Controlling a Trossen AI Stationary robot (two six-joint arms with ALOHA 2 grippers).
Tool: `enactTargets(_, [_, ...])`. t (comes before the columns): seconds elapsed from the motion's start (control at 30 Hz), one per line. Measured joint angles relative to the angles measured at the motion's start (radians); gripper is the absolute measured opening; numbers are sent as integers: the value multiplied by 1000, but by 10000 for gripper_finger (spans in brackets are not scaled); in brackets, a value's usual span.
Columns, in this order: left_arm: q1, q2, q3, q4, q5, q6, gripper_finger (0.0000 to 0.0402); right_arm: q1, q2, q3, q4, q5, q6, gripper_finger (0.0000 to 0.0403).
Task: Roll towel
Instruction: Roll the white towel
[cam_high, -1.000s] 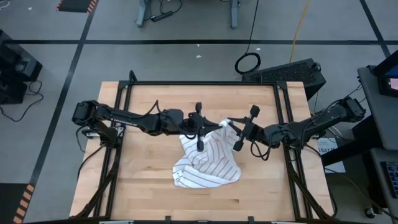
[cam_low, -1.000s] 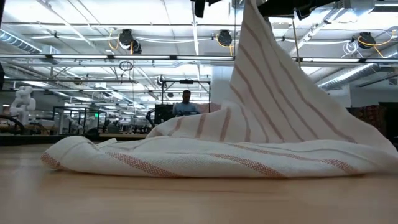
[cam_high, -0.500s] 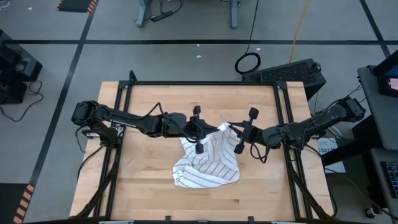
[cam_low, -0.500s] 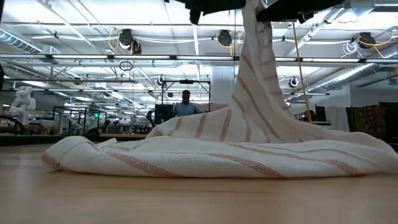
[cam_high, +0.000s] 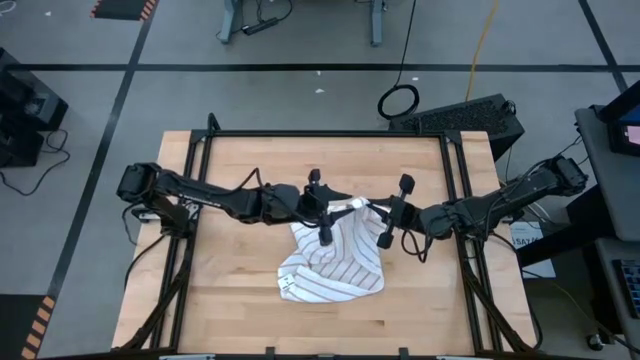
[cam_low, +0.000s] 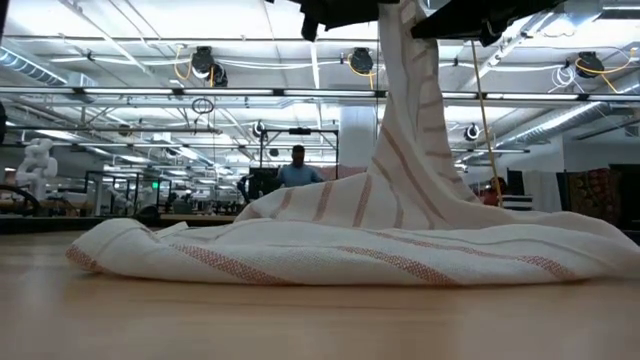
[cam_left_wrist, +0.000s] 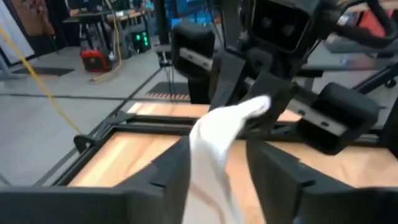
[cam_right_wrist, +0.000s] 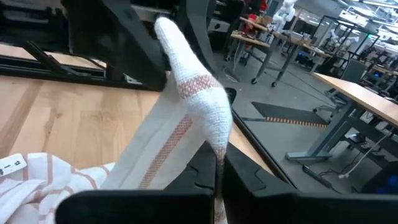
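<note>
The white striped towel (cam_high: 335, 265) lies bunched on the wooden table (cam_high: 240, 300), resting on its lower folds (cam_low: 330, 255). One corner is drawn up into a narrow column (cam_low: 405, 130). A small tag (cam_high: 288, 285) shows at the near left edge. My right gripper (cam_right_wrist: 217, 163) is shut on the raised corner, above the table's middle. My left gripper (cam_left_wrist: 217, 149) faces it from the left, open. Its fingers stand on either side of the same raised strip (cam_left_wrist: 208, 143), and I cannot tell whether they touch it. My right gripper pinches the towel's raised corner (cam_right_wrist: 214, 140) between its two fingers, coming nearly level from the table's right side. The bunched tip (cam_right_wrist: 168, 31) sticks out past the fingers toward the left gripper. The cloth hangs below the hold, and the rest lies on the table.
Black frame rails (cam_high: 200, 160) run along the table's left, far and right edges. Bare wood lies left of the towel and along the near edge (cam_high: 330, 330). A keyboard (cam_high: 460, 115) sits off the table's right side, level with its nearer half. A person (cam_low: 298, 165) stands far back in the room.
The raised part of the towel has drawn in from a broad tent to a narrow upright column. Its right-hand slope has dropped onto the table, while the folds on the table have stayed put.
</note>
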Motion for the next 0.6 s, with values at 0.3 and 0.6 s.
enactTargets(0.3, [3, 28, 0, 34, -39, 57, 84, 0, 0, 0, -11, 0, 8, 2])
enactTargets(0.6, [0, -37, 0, 4, 124, 82, 6, 26, -4, 0, -85, -27, 79, 52])
